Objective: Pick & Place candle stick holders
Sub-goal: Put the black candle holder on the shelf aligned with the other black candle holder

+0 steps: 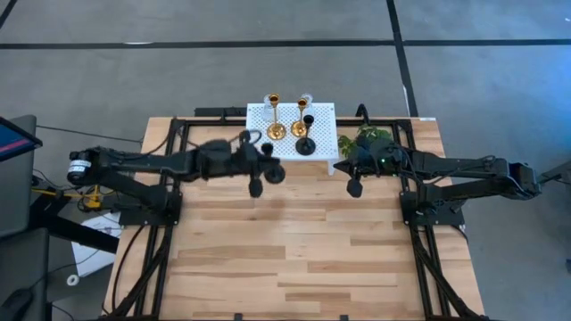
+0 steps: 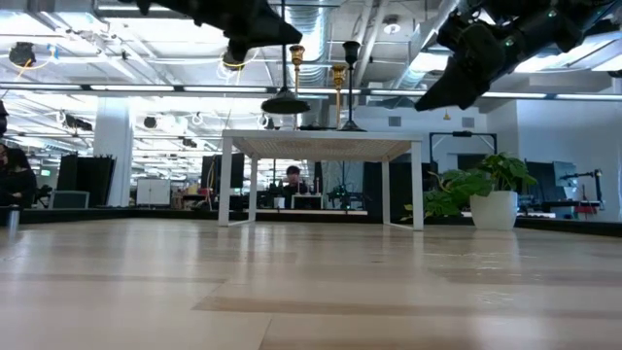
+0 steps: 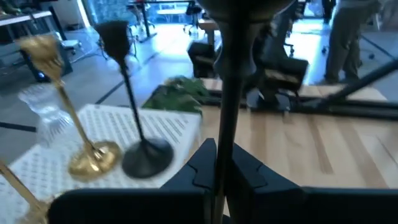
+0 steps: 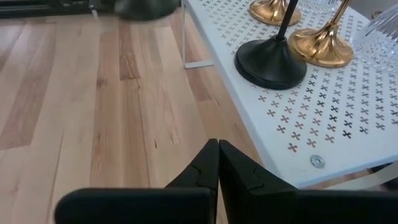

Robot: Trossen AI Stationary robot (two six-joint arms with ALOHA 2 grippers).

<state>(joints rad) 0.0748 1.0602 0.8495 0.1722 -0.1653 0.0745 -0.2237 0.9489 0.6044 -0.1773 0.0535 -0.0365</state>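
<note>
Two shiny gold holders (image 1: 274, 125) (image 1: 301, 119) and one matte black holder (image 1: 306, 143) stand on their round bases on the white perforated rack (image 1: 323, 114). Clear glass ones show in the left wrist view (image 3: 46, 115) and the right wrist view (image 4: 385, 28). My left gripper (image 1: 266, 171) is just in front of the rack, shut on a second black holder (image 2: 285, 100). My right gripper (image 4: 217, 152) is shut and empty above the table, near the rack's right front corner. My left gripper pinches the black holder's thin stem (image 3: 227, 118) between its two fingers (image 3: 202, 163). It comes from the table's left side, with the fingers across the stem. The holder is upright and lifted clear. Its round base (image 2: 285, 103) hangs above the level of the rack's top.
A green leafy plant in a white pot (image 1: 366, 143) stands right of the rack, under my right arm. The wooden table (image 1: 294, 259) stretches toward the near edge. People and desks show in the room beyond.
</note>
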